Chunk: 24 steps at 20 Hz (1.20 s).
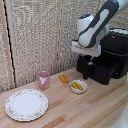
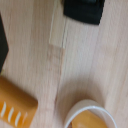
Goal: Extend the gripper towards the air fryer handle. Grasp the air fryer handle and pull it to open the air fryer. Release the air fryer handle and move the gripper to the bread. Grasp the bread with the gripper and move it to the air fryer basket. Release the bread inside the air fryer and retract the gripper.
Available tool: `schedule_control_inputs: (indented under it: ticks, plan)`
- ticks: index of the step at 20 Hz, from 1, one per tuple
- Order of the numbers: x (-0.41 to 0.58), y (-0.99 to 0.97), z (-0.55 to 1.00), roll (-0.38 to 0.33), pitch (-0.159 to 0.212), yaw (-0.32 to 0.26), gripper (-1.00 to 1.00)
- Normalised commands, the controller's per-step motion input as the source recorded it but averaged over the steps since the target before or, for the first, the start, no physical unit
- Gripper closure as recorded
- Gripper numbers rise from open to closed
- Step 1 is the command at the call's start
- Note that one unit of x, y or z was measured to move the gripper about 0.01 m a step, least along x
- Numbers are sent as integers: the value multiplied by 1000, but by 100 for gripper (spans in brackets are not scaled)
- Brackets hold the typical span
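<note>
1. Nearest cam: patterned plate (image 1: 26, 104) on the wooden table (image 1: 95, 107), near-left in ext. view; pink cup (image 1: 44, 79) behind it.
2. Gripper (image 1: 88, 66) hangs over the table just in front of the air fryer (image 1: 112, 57); fingers are wide open.
3. Air fryer basket (image 1: 102, 67) looks pulled out, so step in hand is prob. reaching for the bread (image 1: 63, 78).
4. To do well: move left, drop straight down, fingers across its short side; avoid the white bowl (image 1: 78, 86).
5. Bread: small oblong, golden-brown, flat on table between cup & bowl.
</note>
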Motion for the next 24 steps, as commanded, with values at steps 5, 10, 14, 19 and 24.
schedule_control_inputs:
  ticks: [5, 10, 14, 19, 24]
  plan:
    - [358, 223, 178, 103, 77, 262, -100]
    - [398, 234, 178, 160, 76, 237, -100]
    - [456, 322, 64, 234, 36, 169, -100]
    - [454, 389, -4, 304, 29, 26, -100]
    - [473, 169, -10, 146, 83, 0, -100]
